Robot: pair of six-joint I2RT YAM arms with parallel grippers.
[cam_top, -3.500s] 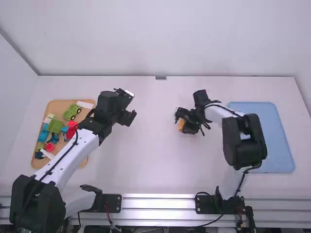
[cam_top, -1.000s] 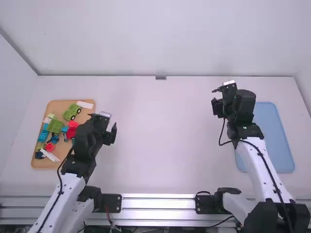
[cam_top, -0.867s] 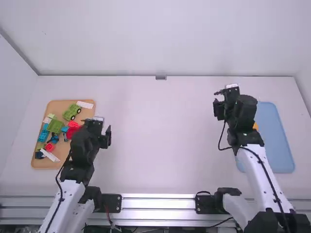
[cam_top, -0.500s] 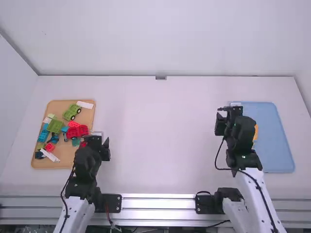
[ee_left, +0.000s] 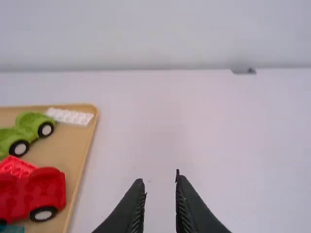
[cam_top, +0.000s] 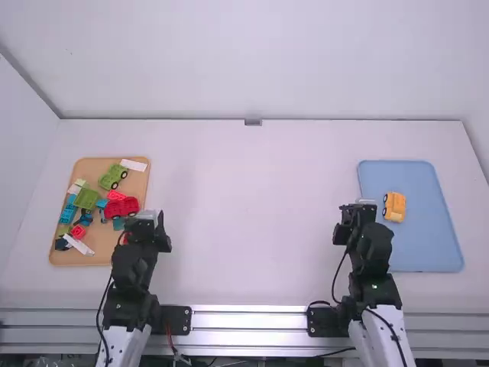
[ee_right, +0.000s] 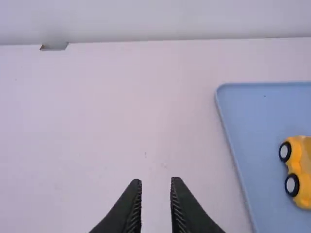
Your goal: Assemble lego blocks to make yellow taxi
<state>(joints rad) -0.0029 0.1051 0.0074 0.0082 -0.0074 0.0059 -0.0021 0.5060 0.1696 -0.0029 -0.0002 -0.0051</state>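
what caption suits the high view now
Yellow car on a blue tray, loose blocks on a tan tray

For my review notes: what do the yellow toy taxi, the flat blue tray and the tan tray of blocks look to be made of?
Yellow toy taxi: probably moulded plastic, smooth and rounded, with black wheels that may be plastic or rubber.

Flat blue rounded tray: likely matte plastic, evenly coloured.

Tan rounded tray: plastic or wood; its plain surface leaves that open.
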